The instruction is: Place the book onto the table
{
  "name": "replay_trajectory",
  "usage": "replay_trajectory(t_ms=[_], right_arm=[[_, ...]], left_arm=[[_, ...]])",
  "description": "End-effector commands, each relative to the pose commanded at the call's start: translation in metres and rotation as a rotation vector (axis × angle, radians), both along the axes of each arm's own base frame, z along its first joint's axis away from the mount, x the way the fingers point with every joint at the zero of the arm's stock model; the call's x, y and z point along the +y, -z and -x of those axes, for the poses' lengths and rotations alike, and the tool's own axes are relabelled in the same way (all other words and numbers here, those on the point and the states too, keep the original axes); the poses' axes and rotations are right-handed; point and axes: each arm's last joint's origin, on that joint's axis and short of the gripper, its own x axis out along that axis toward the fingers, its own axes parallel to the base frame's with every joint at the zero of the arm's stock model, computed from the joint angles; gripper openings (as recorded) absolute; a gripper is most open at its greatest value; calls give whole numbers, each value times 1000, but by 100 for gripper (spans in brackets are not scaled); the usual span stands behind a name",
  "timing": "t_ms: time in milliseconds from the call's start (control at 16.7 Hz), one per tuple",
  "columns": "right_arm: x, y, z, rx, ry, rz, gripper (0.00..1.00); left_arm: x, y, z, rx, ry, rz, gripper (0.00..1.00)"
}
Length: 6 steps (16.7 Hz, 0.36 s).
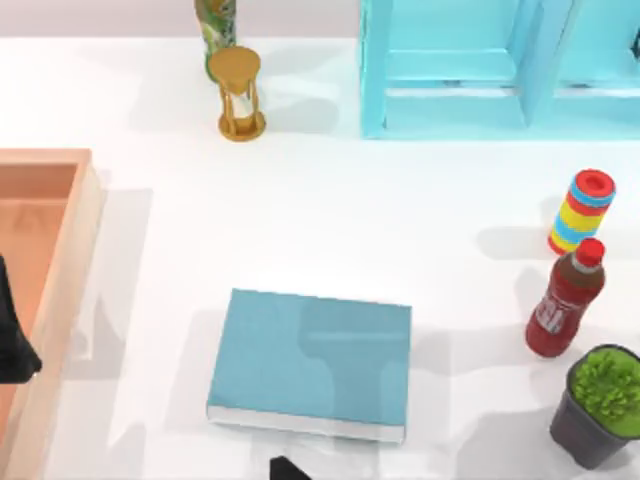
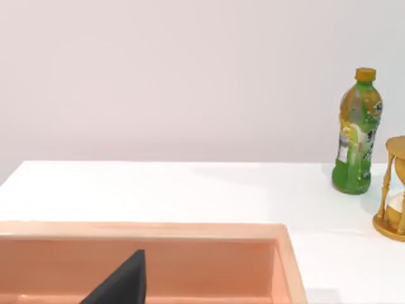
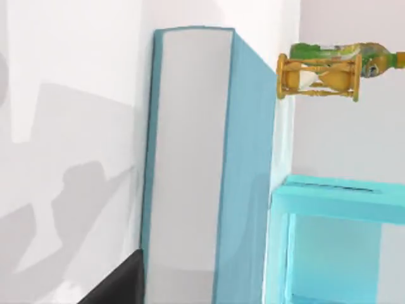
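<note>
From above, the book [image 1: 312,362] lies flat on the table [image 1: 300,210], teal cover up, white page edge toward the near side. A dark tip of the right gripper [image 1: 290,468] shows at the near table edge, just beside the book's page edge and apart from it; whether it is open or closed cannot be told. The left gripper [image 1: 12,340] sits over the tray [image 1: 62,260] at the table's left, well apart from the book. Beyond the book stand an hourglass [image 1: 240,95], a green bottle [image 1: 216,28] and a shelf [image 1: 480,70]. To its right stand a ring stack [image 1: 582,210], a red bottle [image 1: 566,300] and a potted plant [image 1: 604,405].

In the left wrist view, a dark finger [image 2: 120,282] hangs inside the tray [image 2: 190,231], with the green bottle [image 2: 358,133] and hourglass [image 2: 395,190] farther off.

In the right wrist view, the book's page edge [image 3: 186,164] is close in front of the finger [image 3: 117,285], the shelf [image 3: 342,240] beyond.
</note>
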Motion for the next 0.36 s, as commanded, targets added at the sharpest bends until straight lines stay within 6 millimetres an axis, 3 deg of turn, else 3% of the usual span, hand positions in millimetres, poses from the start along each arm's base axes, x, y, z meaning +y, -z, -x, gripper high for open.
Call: replay_trajectory(t_ms=[360], right_arm=[[-6, -9, -1, -55, 58, 6, 100]], left_arm=[[0, 0, 0, 0, 0, 0, 100]])
